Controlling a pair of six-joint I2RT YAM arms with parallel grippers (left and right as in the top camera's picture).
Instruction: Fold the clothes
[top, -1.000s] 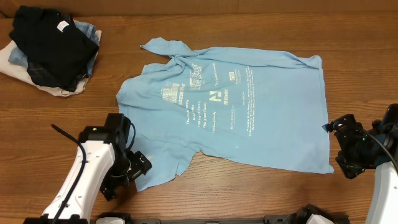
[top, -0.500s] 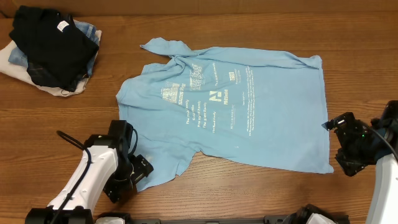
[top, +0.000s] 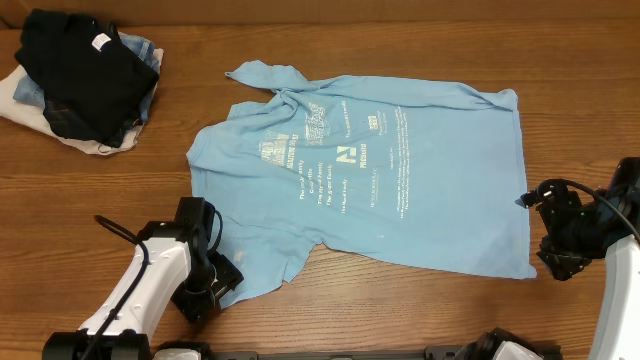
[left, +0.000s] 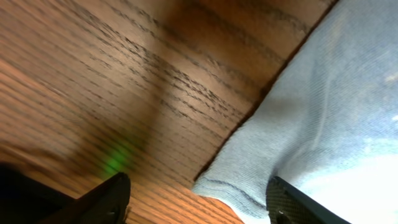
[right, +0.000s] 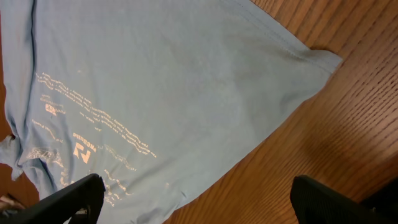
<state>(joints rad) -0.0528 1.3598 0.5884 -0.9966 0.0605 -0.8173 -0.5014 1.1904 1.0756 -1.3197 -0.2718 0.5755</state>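
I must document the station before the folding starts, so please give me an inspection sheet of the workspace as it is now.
surface: brown wooden table.
job's things: light blue short-sleeved printed shirt, spread flat, unfolded.
clutter: black garment with white tag heaped on denim and white fabrics, far left.
grippers: left gripper, jaws apart around the shirt's sleeve corner; right gripper, jaws wide open beside the hem corner.
cables: left arm's black cable and right arm's black cable, both off the shirt.
surroundings: nothing seen.
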